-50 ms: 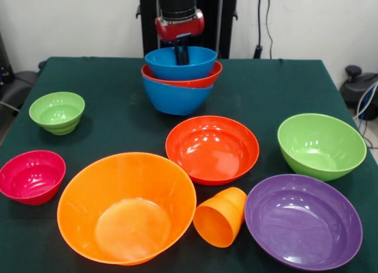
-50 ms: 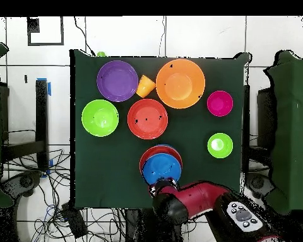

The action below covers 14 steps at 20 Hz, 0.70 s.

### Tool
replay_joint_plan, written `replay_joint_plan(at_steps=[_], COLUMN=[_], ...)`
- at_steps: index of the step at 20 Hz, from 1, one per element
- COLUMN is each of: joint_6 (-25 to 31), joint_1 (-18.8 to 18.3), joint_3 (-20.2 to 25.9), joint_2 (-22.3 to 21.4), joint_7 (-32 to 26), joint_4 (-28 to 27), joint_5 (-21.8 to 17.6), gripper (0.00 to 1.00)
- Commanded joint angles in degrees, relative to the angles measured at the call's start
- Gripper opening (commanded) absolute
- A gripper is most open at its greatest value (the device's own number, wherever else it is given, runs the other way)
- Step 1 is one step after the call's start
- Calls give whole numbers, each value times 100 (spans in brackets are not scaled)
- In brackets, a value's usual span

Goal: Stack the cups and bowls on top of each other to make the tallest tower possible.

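Observation:
The tower (image 1: 176,98) (image 2: 160,165) stands at the table's far middle: a blue bowl at its base, a red-orange bowl (image 1: 184,81) in it, a smaller blue bowl (image 1: 177,66) on top. My gripper (image 1: 181,53) reaches down into that top bowl by its far rim. Loose bowls lie around: red-orange (image 1: 212,149), large orange (image 1: 126,207), purple (image 1: 303,221), large green (image 1: 321,145), small green (image 1: 56,112), magenta (image 1: 31,176). The orange cup (image 1: 220,217) (image 2: 145,86) lies on its side between the large orange and purple bowls.
The green table (image 1: 118,131) ends close in front of the large orange and purple bowls. The red arm (image 2: 198,198) comes in over the table's edge behind the tower. Cables and dark stands lie off the table's sides.

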Motion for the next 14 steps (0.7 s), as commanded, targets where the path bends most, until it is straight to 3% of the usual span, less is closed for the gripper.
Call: replay_joint_plan(at_steps=[1, 7, 14], joint_6=[-484, -728, -304], joint_1=[387, 481, 387], joint_3=[-468, -552, -263], joint_2=[240, 268, 29], joint_7=[563, 572, 447], joint_4=[-609, -649, -655], joint_5=[-390, -229, 69], gripper=[0, 0, 0])
